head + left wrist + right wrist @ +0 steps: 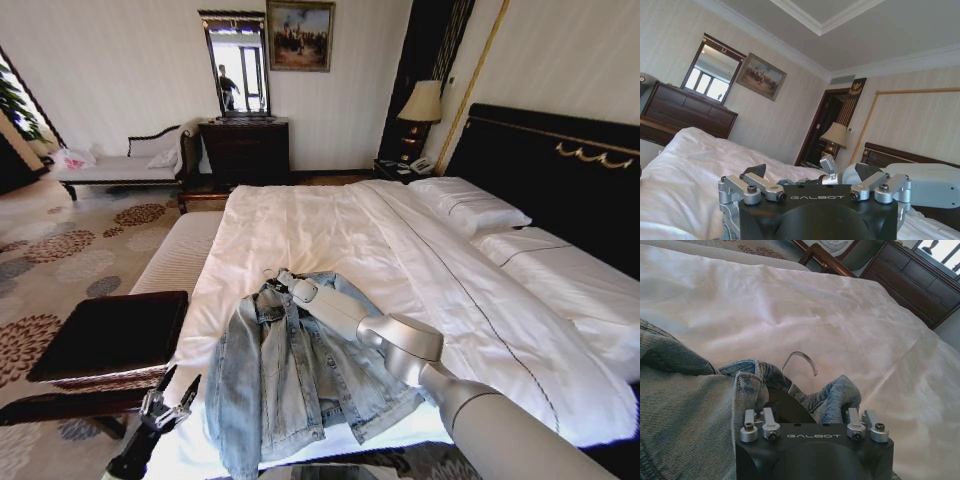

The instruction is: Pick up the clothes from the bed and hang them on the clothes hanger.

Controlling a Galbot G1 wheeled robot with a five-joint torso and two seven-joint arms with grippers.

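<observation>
Denim jacket (270,390) lying spread, front up, on the near end of the bed (330,225), hem hanging toward the near edge, collar pointing forward across the mattress. Sleeves loosely folded along the sides. Rest of the white sheet bare up to the pillows.

Clothes hanger (801,353): curved hook poking out of the collar opening, resting on the sheet just beyond the denim. Body of the hanger hidden under the cloth, so apparently sitting inside the shoulders; cannot confirm how squarely.

Right gripper (283,284) reached across the jacket from the near right, lowered onto the collar right behind the hook. Fingers apart, set to either side of the bunched collar fold, not closed on anything. Placement reads as lined up for the neck of the hanger, since that is the one point that lifts hanger and garment together.

Left gripper (170,395) parked well above the near left corner of the bed, beside the dark bench (110,335), well apart from the jacket. Fingers spread, pointing roughly level, forward, holding nothing. Likely kept out of the right arm's way.

Judgement: grasp step in hand, nothing lifted yet. Risk: closing on denim alone and leaving the hanger behind, or the hanger slipping out of one shoulder on the lift.
</observation>
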